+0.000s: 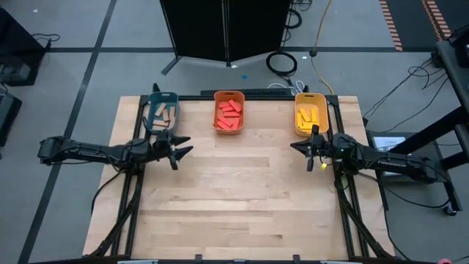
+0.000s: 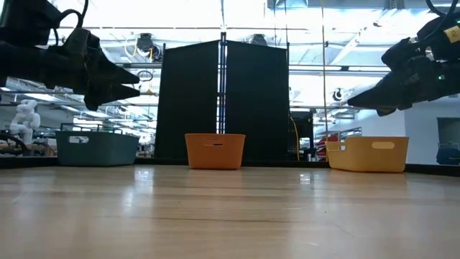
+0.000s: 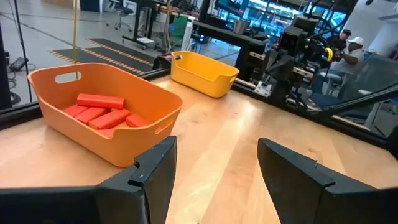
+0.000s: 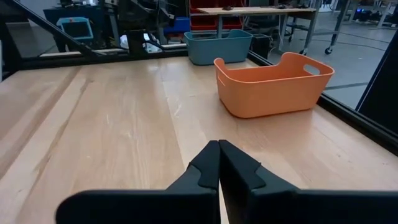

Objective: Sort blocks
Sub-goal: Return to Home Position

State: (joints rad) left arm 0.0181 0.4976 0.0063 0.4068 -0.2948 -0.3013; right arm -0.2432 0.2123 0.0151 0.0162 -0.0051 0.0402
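I am hovering my left claw (image 3: 216, 148) above the table (image 1: 234, 198) near its left edge, just in front of the teal bin (image 1: 163, 96). It is partly open and gripping nothing. My right claw (image 4: 219, 149) is hanging near the right edge, in front of the yellow bin (image 1: 311, 95), pinched fully closed and empty. Red blocks (image 1: 229, 116) are lying in the orange bin (image 1: 229, 93) at the middle of the back edge. Yellow blocks (image 1: 310, 117) are sitting in the yellow bin, and tan blocks (image 1: 163, 116) in the teal one.
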